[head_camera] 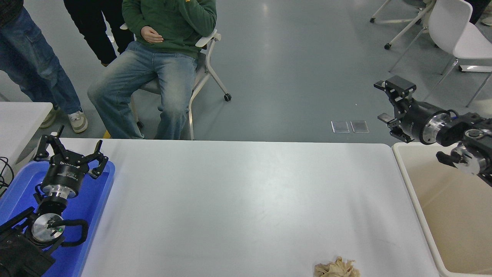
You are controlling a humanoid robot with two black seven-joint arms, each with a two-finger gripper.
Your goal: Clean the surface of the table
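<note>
Jaws of right gripper (385, 103) spread, held empty; crumpled beige rag (337, 268) lies well below-left on table surface (246, 200).

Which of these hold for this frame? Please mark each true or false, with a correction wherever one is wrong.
1. A crumpled beige rag lies on the table surface near its front edge. True.
2. The right claw grips the rag. False: it is open, empty, up by the table's far right corner.
3. The left claw hangs over a blue tray. True.
4. The cream bin stands at the table's left end. False: right end.
</note>
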